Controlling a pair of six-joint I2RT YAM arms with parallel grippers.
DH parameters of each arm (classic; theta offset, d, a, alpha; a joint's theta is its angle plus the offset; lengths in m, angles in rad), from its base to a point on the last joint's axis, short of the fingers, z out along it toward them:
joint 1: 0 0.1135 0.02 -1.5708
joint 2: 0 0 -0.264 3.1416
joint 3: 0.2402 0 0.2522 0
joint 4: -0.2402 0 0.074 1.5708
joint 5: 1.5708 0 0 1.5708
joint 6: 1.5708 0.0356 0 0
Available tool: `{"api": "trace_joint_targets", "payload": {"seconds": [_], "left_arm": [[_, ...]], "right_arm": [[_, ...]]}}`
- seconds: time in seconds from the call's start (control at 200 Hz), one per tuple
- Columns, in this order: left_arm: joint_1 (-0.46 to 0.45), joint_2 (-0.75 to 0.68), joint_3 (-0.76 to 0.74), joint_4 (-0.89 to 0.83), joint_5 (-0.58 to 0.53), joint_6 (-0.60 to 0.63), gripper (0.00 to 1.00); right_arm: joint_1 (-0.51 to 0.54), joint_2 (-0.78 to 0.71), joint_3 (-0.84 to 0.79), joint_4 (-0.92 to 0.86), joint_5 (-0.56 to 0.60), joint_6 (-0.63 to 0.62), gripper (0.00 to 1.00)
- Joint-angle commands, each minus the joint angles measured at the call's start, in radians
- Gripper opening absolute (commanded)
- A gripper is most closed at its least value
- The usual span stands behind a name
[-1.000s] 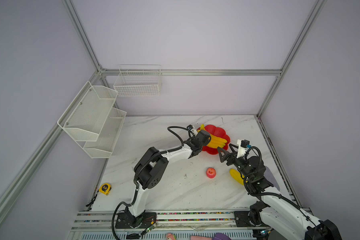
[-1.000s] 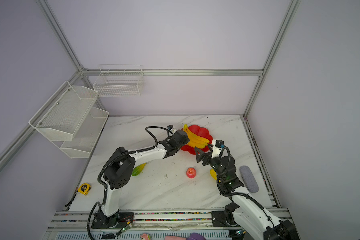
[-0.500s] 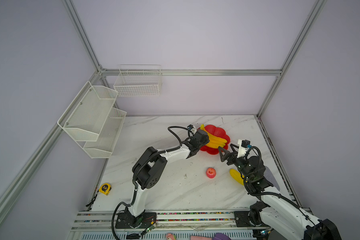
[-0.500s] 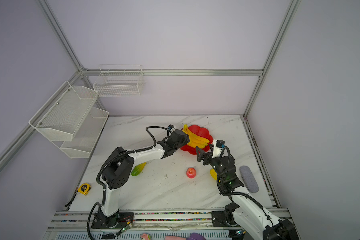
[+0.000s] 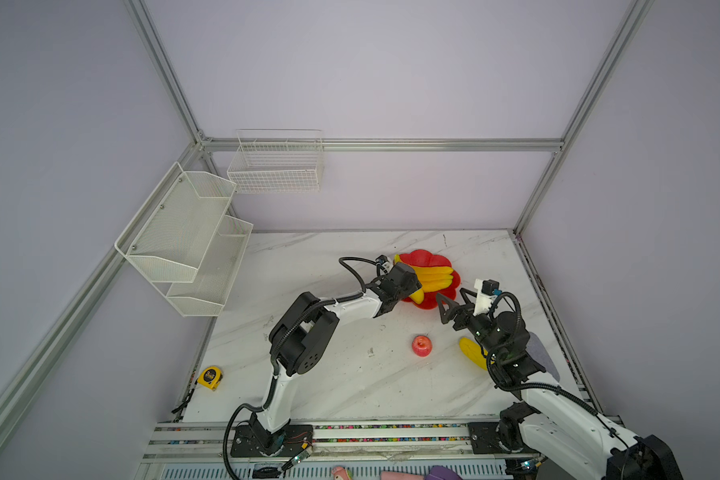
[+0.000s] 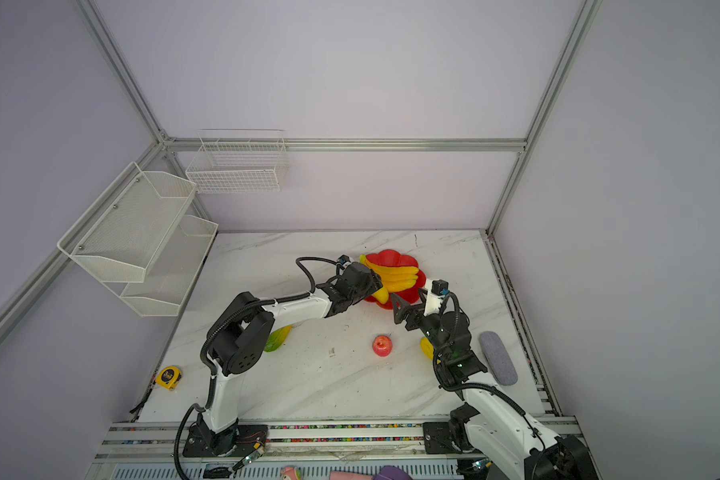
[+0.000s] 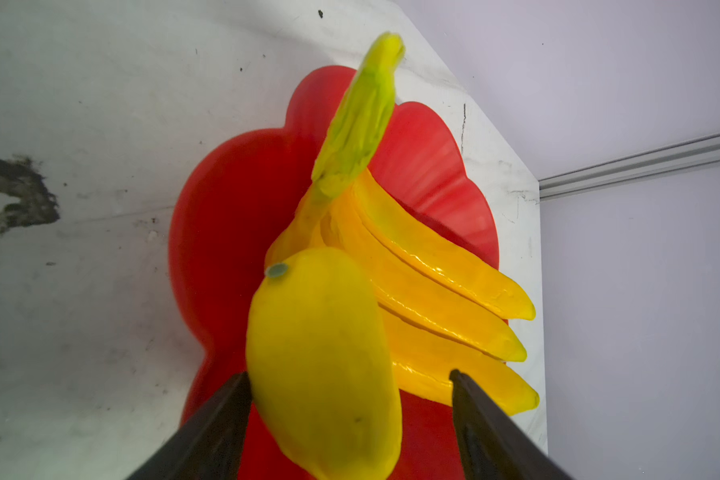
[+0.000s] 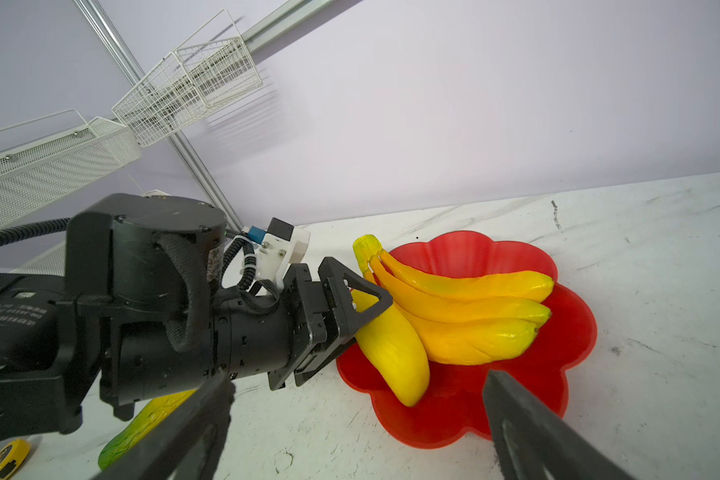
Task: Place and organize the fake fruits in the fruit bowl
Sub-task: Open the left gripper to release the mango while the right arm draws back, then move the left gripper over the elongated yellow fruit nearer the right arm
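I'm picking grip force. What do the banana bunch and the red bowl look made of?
Banana bunch: likely moulded plastic, glossy, with bright highlights along each finger. Fruit bowl: seemingly thin red plastic, shiny, with moulded ribs in its petals.

Lilac walls (image 5: 391,83), aluminium frame (image 5: 383,144), white wire baskets (image 5: 275,166), marble tabletop (image 5: 329,386)

Left arm (image 5: 350,307): stretched far forward and angled toward the right side; left hand (image 7: 348,374) roughly level, jaws parted. Right arm (image 5: 558,399): elbow bent; right hand (image 8: 356,378) raised, jaws spread wide, pointing toward left hand.
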Motion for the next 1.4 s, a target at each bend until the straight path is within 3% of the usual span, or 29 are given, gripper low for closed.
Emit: {"api": "trace_joint_targets", "payload": {"seconds": [0.0, 0.165, 0.27, 0.39, 0.52, 0.66, 0.725, 0.905, 1.05, 1.25, 1.395], "left_arm": [[0.005, -0.044, -0.018, 0.023, -0.010, 0.045, 0.79], [0.005, -0.108, -0.040, 0.027, -0.009, 0.160, 0.81], [0.003, -0.166, -0.076, 0.030, 0.032, 0.298, 0.81], [-0.024, -0.230, -0.144, 0.085, 0.158, 0.606, 0.81], [-0.070, -0.250, -0.239, 0.222, 0.432, 0.991, 0.80], [-0.125, -0.227, -0.315, 0.358, 0.645, 1.403, 0.81], [-0.142, -0.204, -0.325, 0.426, 0.736, 1.529, 0.81], [-0.148, -0.069, -0.206, 0.498, 0.951, 1.598, 0.81], [-0.152, 0.039, -0.099, 0.495, 1.034, 1.573, 0.81], [-0.179, 0.099, -0.016, 0.443, 1.033, 1.598, 0.83], [-0.211, 0.142, 0.087, 0.287, 0.932, 1.645, 0.83]], "right_arm": [[-0.007, -0.011, -0.005, 0.022, 0.010, 0.008, 0.97], [-0.029, -0.006, -0.008, 0.018, 0.019, 0.053, 0.97], [-0.098, -0.056, -0.029, 0.007, 0.001, 0.181, 0.97], [-0.209, -0.117, -0.003, -0.192, -0.023, 0.335, 0.97], [-0.297, -0.196, 0.103, -0.507, -0.061, 0.358, 0.97], [-0.346, -0.284, 0.195, -0.763, -0.050, 0.407, 0.97], [-0.347, -0.309, 0.210, -0.828, -0.053, 0.434, 0.97], [-0.347, -0.486, 0.175, -0.902, -0.086, 0.542, 0.97], [-0.347, -0.630, 0.228, -1.025, -0.056, 0.561, 0.97], [-0.347, -0.639, 0.271, -1.111, -0.153, 0.531, 0.97], [-0.347, -0.722, 0.299, -1.170, -0.153, 0.520, 0.97]]}}
